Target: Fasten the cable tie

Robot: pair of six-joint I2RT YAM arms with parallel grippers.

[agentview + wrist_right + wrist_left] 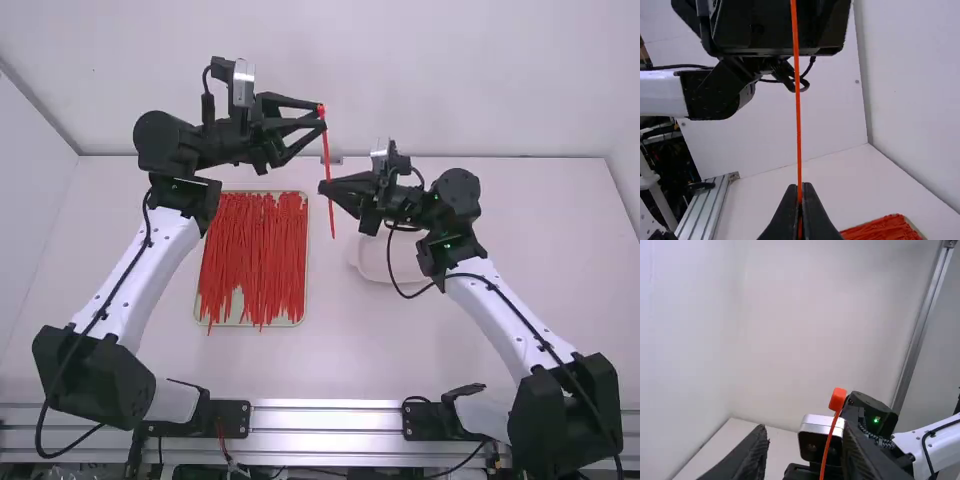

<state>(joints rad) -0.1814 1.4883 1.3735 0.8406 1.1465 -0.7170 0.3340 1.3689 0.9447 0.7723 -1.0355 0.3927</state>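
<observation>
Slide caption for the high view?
Right gripper pinches a red cable tie upright, its head at the open left gripper, beside a tray of spare ties.

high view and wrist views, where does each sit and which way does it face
High view: above and behind, looking down on the table; both arms, left hand, right hand.
Left wrist view: on left arm, facing the wall and right arm; own fingers.
Right wrist view: on right arm, facing the left hand; own fingers.
All share the cable tie.

A flat white table [560, 230] stands between plain white walls [450, 70]. A silver aluminium rail [330, 412] lines its near edge; a grey metal post [922, 325] rises beside one wall.
</observation>
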